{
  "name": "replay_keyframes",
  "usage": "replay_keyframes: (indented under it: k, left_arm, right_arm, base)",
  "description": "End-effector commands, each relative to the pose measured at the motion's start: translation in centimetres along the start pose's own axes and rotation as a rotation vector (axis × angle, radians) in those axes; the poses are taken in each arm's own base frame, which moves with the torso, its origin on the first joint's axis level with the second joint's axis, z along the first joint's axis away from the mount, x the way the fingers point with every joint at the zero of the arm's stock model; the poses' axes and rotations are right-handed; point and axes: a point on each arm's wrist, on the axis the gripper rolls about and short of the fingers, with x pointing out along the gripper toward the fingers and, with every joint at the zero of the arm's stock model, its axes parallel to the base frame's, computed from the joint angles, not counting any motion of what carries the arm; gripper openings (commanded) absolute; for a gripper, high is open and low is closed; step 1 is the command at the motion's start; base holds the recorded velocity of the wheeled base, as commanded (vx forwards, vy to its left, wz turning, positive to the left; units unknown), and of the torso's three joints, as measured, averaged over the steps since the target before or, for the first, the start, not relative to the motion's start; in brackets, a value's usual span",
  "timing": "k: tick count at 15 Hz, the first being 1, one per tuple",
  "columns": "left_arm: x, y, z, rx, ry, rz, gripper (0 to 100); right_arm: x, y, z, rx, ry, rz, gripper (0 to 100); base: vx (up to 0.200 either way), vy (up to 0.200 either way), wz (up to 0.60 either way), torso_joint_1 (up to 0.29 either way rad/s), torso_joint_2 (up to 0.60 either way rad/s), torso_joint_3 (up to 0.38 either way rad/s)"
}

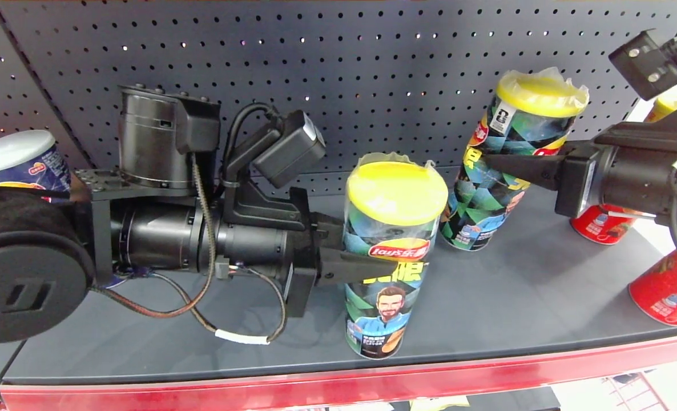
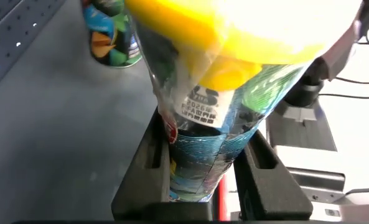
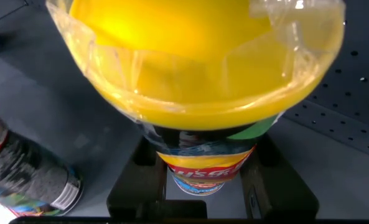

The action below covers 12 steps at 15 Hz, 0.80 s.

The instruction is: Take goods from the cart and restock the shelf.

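Both arms are in at the shelf [image 1: 487,297], each with a tall chip can. The left gripper [image 1: 350,251] is clamped across the middle of the front can [image 1: 395,197], one black finger in front of the label and one behind. The left wrist view confirms it: the front can [image 2: 203,149] sits squeezed between the two fingers of the left gripper [image 2: 203,180]. The can stands upright near the shelf's front edge, though I can't tell whether its base touches the shelf.

The label carries a red oval logo, big yellow characters half hidden by the finger, and a printed figure lower down. The small print at the base is too fine to read.

Farther back, by the pegboard [image 1: 373,57], the right gripper [image 1: 504,165] grips the rear can [image 1: 535,123], which is tilted. One pointed finger crosses the label and the other is hidden behind the can. From the right wrist, the rear can [image 3: 203,81] is held in the right gripper [image 3: 203,186].

Both cans have yellow lids under crinkled clear wrap. Red cans [image 1: 667,285] sit at the right end, cut off by the frame. A white-lidded tub [image 1: 21,160] peeks out behind the left arm.
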Motion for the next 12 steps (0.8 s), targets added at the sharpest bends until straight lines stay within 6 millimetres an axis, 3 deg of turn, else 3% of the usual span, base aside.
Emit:
replay_keyframes:
  k: [1, 12]
  left_arm:
    - [-0.10, -0.49, 0.30, 0.010, -0.009, -0.009, 0]
    - [-0.16, -1.37, -0.55, -0.010, 0.009, -0.049, 0]
  right_arm:
    - [0.04, 0.01, -0.02, 0.000, 0.001, 0.001, 0]
    - [0.32, 0.00, -0.10, -0.002, 0.007, 0.003, 0]
  base:
    - [0.000, 0.000, 0.00, 0.000, 0.00, 0.000]
    - [0.000, 0.000, 0.00, 0.000, 0.00, 0.000]
